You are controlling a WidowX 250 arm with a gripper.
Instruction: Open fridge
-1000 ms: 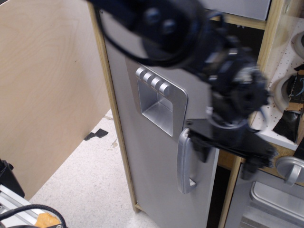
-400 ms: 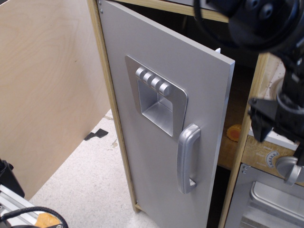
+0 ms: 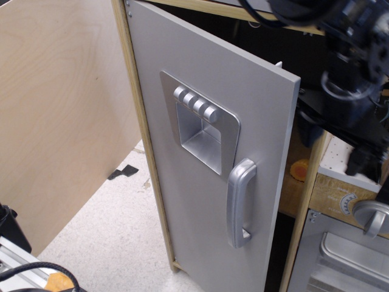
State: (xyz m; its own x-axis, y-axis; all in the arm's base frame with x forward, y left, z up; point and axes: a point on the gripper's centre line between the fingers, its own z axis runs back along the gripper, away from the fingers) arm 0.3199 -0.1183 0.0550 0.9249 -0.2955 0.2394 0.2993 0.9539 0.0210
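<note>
Fridge [image 3: 200,158] door ajar, long axis vertical, free edge w/ handle [image 3: 239,204] swung toward camera. Gripper [image 3: 346,115] at 2 o'clock, blurred, jaw state can't tell. Oven door [image 3: 340,258] at 4 o'clock.

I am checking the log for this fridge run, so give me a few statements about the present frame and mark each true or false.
1. The flat silver-grey fridge door stands swung out from the light wood frame. True.
2. The black robot gripper is clamped on the curved silver handle. False: it is off to the right, apart from the handle; whether its fingers are open is unclear.
3. Four round silver buttons sit above the recessed dispenser panel. True.
4. The curved silver handle lies above the buttons. False: it is below and to their right.
5. An orange round object shows inside behind the door. True.
</note>
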